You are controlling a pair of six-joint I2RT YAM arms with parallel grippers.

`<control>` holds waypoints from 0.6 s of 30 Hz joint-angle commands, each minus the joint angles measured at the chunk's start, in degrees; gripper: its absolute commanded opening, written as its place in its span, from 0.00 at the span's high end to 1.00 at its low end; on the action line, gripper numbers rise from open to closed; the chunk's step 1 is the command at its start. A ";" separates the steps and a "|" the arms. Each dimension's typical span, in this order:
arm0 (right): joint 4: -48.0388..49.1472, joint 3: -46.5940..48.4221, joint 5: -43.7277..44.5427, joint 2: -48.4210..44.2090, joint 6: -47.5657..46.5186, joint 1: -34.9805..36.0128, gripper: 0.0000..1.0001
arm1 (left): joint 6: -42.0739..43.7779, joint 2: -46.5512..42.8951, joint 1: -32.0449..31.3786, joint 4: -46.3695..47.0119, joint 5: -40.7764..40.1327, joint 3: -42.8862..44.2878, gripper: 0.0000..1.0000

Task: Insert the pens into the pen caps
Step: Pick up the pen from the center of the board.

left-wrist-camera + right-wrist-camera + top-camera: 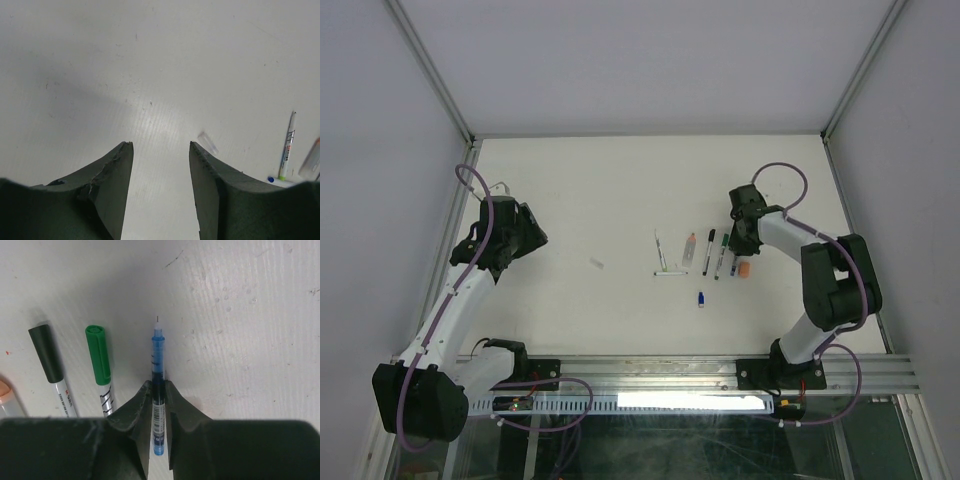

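Observation:
My right gripper (158, 386) is shut on a blue-barrelled uncapped pen (157, 347) with a fine needle tip, held low over the table; it sits right of the pen row in the top view (738, 240). Beside it lie a green-capped pen (98, 360) and a black-capped pen (47, 355). In the top view the row holds more pens (709, 250), with an orange cap (745, 270) and a blue cap (701, 298) nearby. My left gripper (161, 145) is open and empty, far left of the pens (535, 238).
A small clear cap (207, 142) lies on the table just beyond my left fingers, also in the top view (597, 264). A white pen (287, 145) lies at the left wrist view's right edge. Metal frame posts border the table.

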 commanded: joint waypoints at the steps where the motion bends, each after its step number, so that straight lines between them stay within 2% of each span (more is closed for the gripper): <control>1: -0.96 1.77 -0.26 1.40 -1.52 -0.17 0.85 | 0.96 -1.38 0.35 2.57 0.75 0.81 0.50; 7: 0.05 0.81 -4.56 -2.15 -4.13 1.58 0.90 | 0.96 -1.40 0.35 2.56 0.89 0.78 0.50; 18: -5.31 -3.34 -4.28 -12.29 -2.24 6.43 0.91 | 1.09 -1.40 0.34 2.83 1.34 0.65 0.50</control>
